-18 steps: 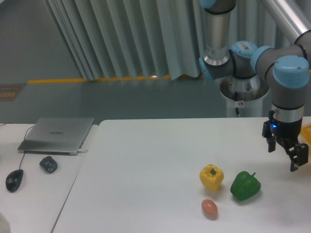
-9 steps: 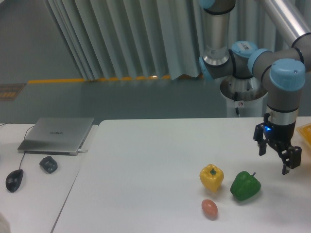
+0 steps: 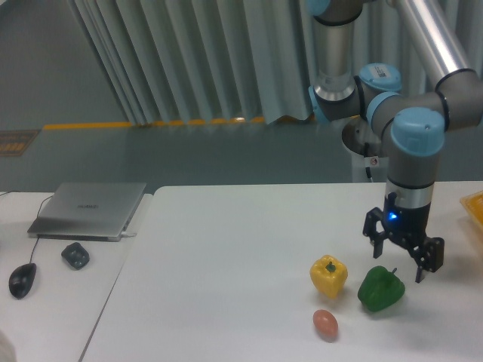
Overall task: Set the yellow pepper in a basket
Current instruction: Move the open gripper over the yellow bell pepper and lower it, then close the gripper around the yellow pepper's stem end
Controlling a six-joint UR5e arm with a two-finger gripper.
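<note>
Currently jaws [image 3: 404,256] apart, empty, above the green pepper [image 3: 381,288]. Yellow pepper [image 3: 329,275] sits around the surface's [image 3: 226,264] middle; I'd centre over it, then descend straight.

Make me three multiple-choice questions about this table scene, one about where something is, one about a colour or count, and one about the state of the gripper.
1. Where does the yellow pepper lie?
A. left of the green pepper
B. inside the basket
C. on the laptop

2. How many peppers are on the white table?
A. one
B. two
C. four

3. What state is the gripper in?
A. shut on the yellow pepper
B. shut on the egg-shaped thing
C. open, holding nothing

Answers:
1. A, it sits on the table just left of the green one.
2. B, one yellow and one green show.
3. C, its fingers are spread apart above the green pepper with nothing between them.
</note>
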